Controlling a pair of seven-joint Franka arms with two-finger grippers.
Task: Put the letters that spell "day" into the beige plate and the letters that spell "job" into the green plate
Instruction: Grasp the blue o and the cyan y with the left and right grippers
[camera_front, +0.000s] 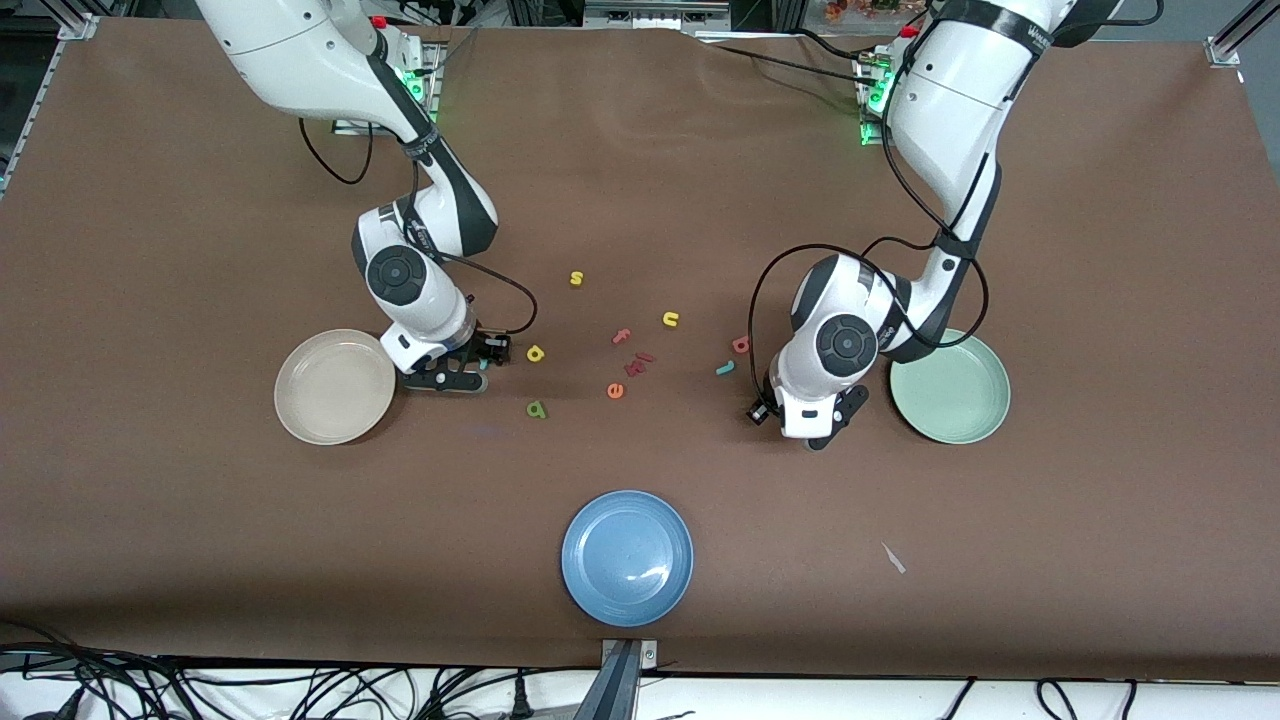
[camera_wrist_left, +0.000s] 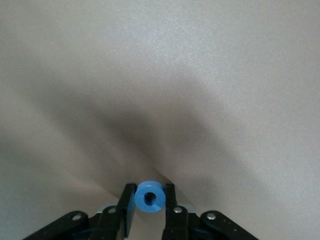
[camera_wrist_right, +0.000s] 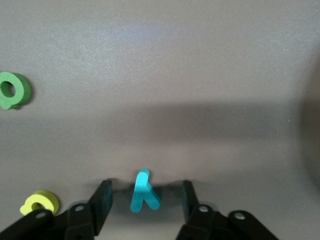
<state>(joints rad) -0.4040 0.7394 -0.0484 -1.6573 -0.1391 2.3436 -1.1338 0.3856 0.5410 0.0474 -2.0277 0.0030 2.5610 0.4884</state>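
the letters that spell "day" are all on the counter (camera_front: 200, 520), none in the beige plate (camera_front: 292, 402), which sits at 9 o'clock from the loose scatter of letters in the front view. the yellow "d" (camera_front: 536, 353) lies at 3 o'clock from the right claw (camera_wrist_right: 146, 186). the olive-green "a" (camera_front: 537, 409) is at 6 o'clock from the "d". the teal "y" (camera_wrist_right: 144, 192) lies flat between the right claw's fingers, which stand apart with a gap on each side of it: closing on it, down at the counter beside the beige plate.

the green plate (camera_front: 990, 420) is at 3 o'clock from the scatter. the left claw (camera_wrist_left: 149, 194) is at 9 o'clock from it and is clenched on the blue "o" (camera_wrist_left: 149, 197), a finger against each side. the teal "j" (camera_front: 725, 368) and the salmon-red "b" (camera_front: 741, 345) lie on the counter at about 10 o'clock from the left claw.

a blue plate (camera_front: 600, 590) lies at 6 o'clock from the scatter.
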